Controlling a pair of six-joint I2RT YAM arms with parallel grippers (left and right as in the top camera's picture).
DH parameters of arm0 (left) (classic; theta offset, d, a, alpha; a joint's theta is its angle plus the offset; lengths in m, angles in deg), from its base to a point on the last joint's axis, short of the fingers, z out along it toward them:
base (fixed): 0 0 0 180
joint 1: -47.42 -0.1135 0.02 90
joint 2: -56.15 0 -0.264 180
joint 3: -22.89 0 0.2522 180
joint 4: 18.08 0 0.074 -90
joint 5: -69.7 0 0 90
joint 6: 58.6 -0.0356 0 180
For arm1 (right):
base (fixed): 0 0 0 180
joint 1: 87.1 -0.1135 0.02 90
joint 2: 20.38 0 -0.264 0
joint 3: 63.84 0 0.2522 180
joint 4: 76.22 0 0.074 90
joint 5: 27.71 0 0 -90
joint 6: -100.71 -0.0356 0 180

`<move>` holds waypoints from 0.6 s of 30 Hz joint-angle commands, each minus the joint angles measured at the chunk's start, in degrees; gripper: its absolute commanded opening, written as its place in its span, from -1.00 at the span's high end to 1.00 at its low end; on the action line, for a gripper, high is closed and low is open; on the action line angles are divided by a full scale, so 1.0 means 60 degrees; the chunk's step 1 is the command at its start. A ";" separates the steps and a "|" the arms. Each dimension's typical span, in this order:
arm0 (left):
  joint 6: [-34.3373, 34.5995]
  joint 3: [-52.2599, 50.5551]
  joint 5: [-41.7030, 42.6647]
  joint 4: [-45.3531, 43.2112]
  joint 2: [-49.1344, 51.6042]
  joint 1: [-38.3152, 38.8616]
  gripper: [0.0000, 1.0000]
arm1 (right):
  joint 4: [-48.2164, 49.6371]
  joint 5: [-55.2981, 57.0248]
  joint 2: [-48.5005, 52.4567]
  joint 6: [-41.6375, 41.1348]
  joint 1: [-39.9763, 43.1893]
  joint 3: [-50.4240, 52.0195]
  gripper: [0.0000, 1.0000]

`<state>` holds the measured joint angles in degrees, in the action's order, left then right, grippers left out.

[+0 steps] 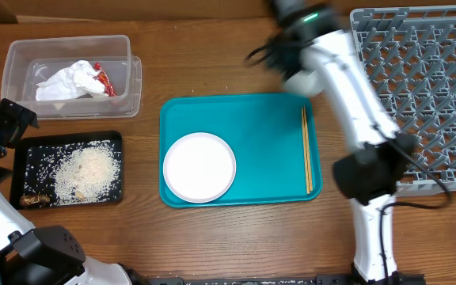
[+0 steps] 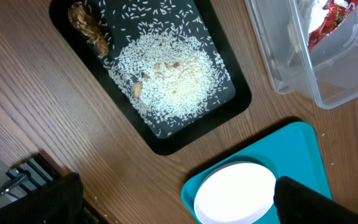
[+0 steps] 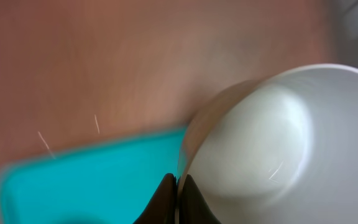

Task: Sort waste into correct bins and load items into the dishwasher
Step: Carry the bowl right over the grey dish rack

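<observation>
Brown wooden table [image 1: 212, 71], grain running left to right. Near its middle, a flat teal tray [image 1: 267, 134] — rectangular, rounded corners, low raised rim, long sides along the table's width. From the left wrist, only part of that tray, low and right. From the right wrist, all blurred — teal below, brown wood above.

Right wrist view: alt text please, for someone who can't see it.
Blurred close-up: the fingers of the right gripper are pinched shut on the rim of a small white cup, seen against the wooden table. A corner of the teal tray shows at lower left.
</observation>
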<state>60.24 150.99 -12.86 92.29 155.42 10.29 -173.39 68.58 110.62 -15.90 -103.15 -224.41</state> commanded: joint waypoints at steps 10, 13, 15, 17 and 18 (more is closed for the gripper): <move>0.0164 -0.0044 -0.0069 0.0000 -0.0026 0.0084 -1.00 | 0.2856 -0.2488 -0.0331 0.0255 0.6047 -0.1111 0.92; 0.0160 -0.0044 -0.0069 0.0000 -0.0026 0.0084 -1.00 | 0.4269 -0.4175 0.0004 0.0259 0.6903 -0.0459 0.92; 0.0164 -0.0044 -0.0069 0.0000 -0.0026 0.0084 -1.00 | 0.5242 -0.5009 0.0251 0.0255 0.7260 0.0022 0.92; 0.0160 -0.0044 -0.0069 0.0000 -0.0026 0.0084 -1.00 | 0.6368 -0.5734 0.0463 0.0248 0.7512 0.0623 0.92; 0.0160 -0.0044 -0.0069 0.0000 -0.0026 0.0084 -0.99 | 0.7031 -0.6145 0.0557 0.0208 0.7635 0.0987 0.92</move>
<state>60.24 150.99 -12.88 92.29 155.42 10.29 -135.58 43.44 111.21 -14.76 -58.12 -222.46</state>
